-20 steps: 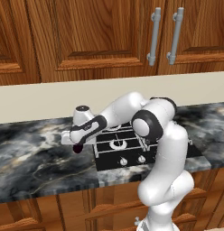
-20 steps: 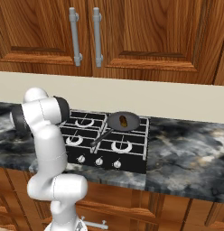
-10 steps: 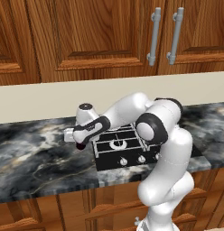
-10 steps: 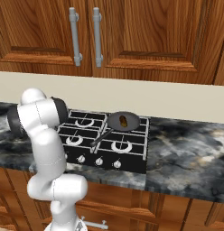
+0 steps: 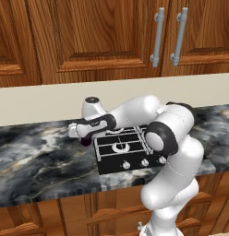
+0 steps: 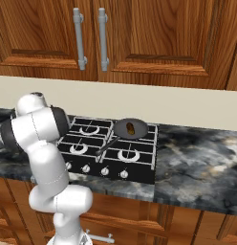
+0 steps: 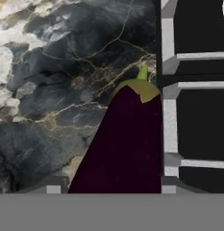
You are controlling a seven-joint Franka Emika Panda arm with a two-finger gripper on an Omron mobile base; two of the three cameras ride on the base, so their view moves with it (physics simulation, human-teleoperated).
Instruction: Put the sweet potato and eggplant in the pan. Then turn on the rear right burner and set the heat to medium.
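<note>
Here the eggplant [image 7: 125, 144] is held between the fingertips of the gripper [image 5: 84, 139], just left of the stove [image 5: 128, 154] and over the dark marble counter [image 5: 38, 159]. The sweet potato [image 6: 132, 128] is seen lying in the pan [image 6: 130, 130], which is set on the rear right burner [image 6: 139, 130].

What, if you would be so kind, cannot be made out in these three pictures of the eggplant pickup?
- Eggplant, hand view: lower end cut off at the bottom edge.
- Gripper, left base view: fingers too small to judge the grip.
- Sweet potato in the pan, right base view: too small for detail.
</note>
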